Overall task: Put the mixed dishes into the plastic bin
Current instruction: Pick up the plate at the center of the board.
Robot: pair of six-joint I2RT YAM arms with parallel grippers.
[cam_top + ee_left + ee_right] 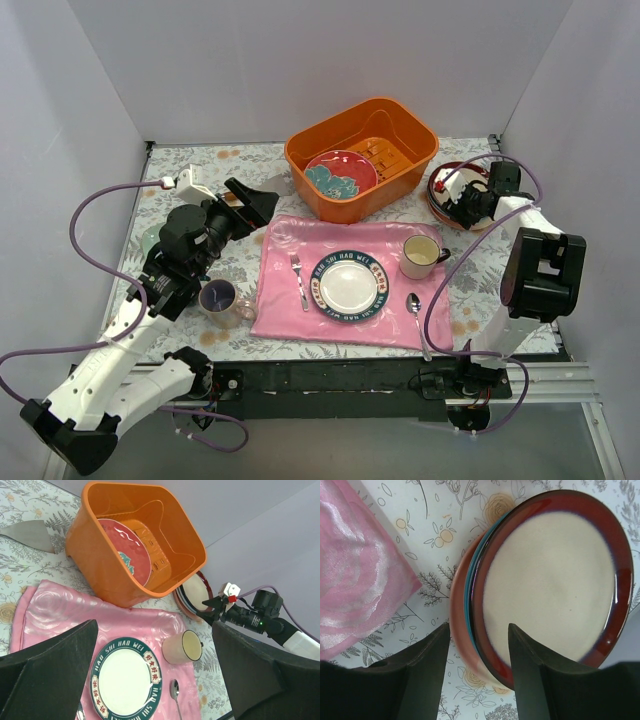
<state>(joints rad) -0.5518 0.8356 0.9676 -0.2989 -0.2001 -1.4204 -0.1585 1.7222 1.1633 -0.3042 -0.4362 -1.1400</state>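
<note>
The orange plastic bin [421,133] stands at the back centre. A pinkish-red plate [352,163] with a teal floral pattern leans inside it; the bin [100,555] also shows in the left wrist view. Right of the bin lies a stack of plates [437,186]: a cream plate with a dark red rim [550,580] on top, a teal one and a pinkish one below. My right gripper [480,627] straddles the stack's rim, one finger outside, one on the top plate. My left gripper [155,625] hangs open above the pink cloth. A lavender-lined mug [218,297] stands at the front left.
On the pink cloth [290,310] lie a white plate with a dark lettered rim [347,285], a cream mug [420,255], a fork [298,275] and a spoon [415,305]. A pale green plate edge [150,238] shows beneath the left arm. White walls enclose the table.
</note>
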